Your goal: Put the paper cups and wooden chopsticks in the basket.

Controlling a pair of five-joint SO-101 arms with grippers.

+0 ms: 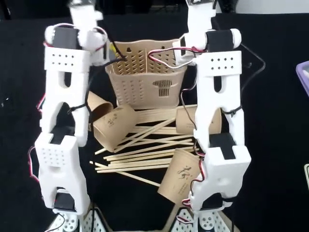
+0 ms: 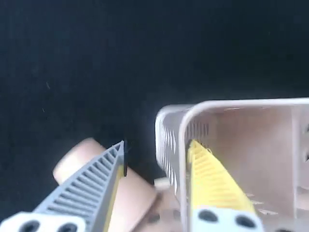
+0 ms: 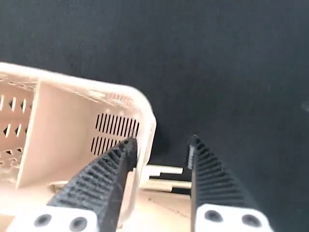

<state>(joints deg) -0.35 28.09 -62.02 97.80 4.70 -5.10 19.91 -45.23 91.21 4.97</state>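
A beige perforated basket (image 1: 145, 77) stands upright at the back middle of the black table. In front of it lies a loose pile of wooden chopsticks (image 1: 145, 147) with several brown paper cups on their sides: one at the left (image 1: 113, 126), one behind it (image 1: 99, 104), one at the right (image 1: 186, 120) and one nearest the front (image 1: 181, 179). My left gripper (image 2: 157, 144) is open astride the basket's (image 2: 231, 145) left corner wall, its yellow finger inside and its grey finger outside above a cup (image 2: 79, 162). My right gripper (image 3: 161, 141) is open at the basket's (image 3: 72, 121) right corner, over chopsticks (image 3: 164, 175).
Both white arms stretch from the front edge up past the pile on either side. A purple container (image 1: 303, 77) sits at the right edge. Bare black cloth lies to the far left, to the far right and behind the basket.
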